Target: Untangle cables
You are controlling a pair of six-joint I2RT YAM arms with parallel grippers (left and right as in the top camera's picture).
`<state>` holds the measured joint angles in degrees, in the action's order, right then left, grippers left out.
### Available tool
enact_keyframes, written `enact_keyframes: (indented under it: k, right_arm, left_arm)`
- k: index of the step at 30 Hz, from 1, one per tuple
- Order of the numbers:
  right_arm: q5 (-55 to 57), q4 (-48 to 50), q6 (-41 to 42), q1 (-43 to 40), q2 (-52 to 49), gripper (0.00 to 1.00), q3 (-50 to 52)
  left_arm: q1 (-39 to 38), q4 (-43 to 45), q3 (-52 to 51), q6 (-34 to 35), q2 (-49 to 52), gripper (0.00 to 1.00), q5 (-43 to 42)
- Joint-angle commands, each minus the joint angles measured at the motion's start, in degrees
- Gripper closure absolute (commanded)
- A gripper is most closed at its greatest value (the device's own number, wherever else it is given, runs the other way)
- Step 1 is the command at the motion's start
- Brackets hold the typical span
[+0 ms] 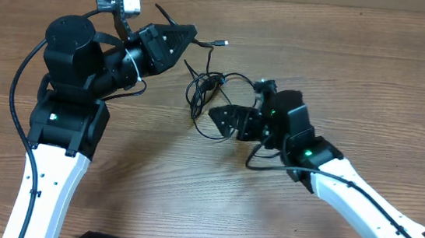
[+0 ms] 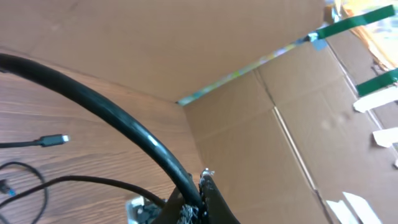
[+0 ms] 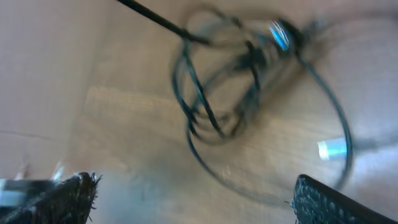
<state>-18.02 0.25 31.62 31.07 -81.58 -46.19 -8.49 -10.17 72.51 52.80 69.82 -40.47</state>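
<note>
The cables lie as a tangle of thin black loops [image 1: 203, 91] on the wooden table [image 1: 153, 168] between the two arms. One strand runs up from the tangle to a small silver plug [image 1: 220, 42]. My left gripper [image 1: 189, 32] is above and left of the tangle and is shut on a black cable [image 2: 93, 102]. That cable arcs away from the closed jaws [image 2: 202, 193], and a short end [image 1: 162, 13] sticks out behind them. My right gripper [image 1: 219, 120] is open beside the tangle. The blurred loops [image 3: 236, 81] lie ahead of its fingers [image 3: 336, 205], with nothing between them.
A brown cardboard wall [image 2: 261, 124] with green tape [image 2: 348, 25] stands behind the table's far edge. Thick black arm wires [image 1: 21, 77] hang by the left arm. A loose silver plug [image 3: 329, 148] lies behind the loops. Bare wood stretches across the front of the table.
</note>
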Motion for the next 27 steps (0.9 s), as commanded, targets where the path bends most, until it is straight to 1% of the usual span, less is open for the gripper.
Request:
enact_keyframes:
  k: [1,4,7,9,11,14,19,21,24,27]
  right_arm:
    - [12.3,4.1,-9.4,1.6,0.5,0.0,-0.8]
    - [14.6,8.5,-13.0,2.0,0.3,0.0,-0.8]
    - [14.6,10.9,-15.6,2.0,-0.7,0.05,-0.8]
    - [14.5,12.1,-15.6,2.0,-1.6,0.1,-0.8]
    - [14.4,12.5,-14.9,2.0,-2.4,0.13,-0.8]
    - [11.8,12.1,-11.6,2.0,-3.5,0.13,-0.8]
    - [8.3,8.7,-10.2,2.0,-3.8,0.16,-0.8]
    - [7.4,6.2,-10.1,2.0,-3.8,0.19,-0.8]
    - [7.4,1.4,-8.8,2.0,-3.8,0.2,-0.8]
    - [7.4,-1.4,-8.6,2.0,-3.8,0.2,-0.8]
  left_arm:
    - [-0.9,0.7,1.3,3.0,-0.2,0.96,-0.3]
    - [-1.0,0.7,1.3,3.5,-0.2,0.96,-1.0]
    - [-1.1,0.6,1.3,3.5,-0.2,0.96,-1.5]
    - [-1.3,0.6,1.3,3.4,-0.2,0.96,-1.5]
    - [-1.3,0.6,1.3,3.4,-0.2,0.96,-1.3]
    - [-1.4,-0.4,1.2,2.4,-0.2,0.96,-0.1]
    - [-2.5,-4.5,1.2,0.7,0.3,0.96,7.9]
    - [-3.4,-5.5,1.2,0.1,1.1,0.96,10.6]
    - [-5.2,-5.9,1.2,-0.5,3.1,0.96,12.5]
    - [-6.6,-5.9,1.2,-0.5,5.7,0.96,12.6]
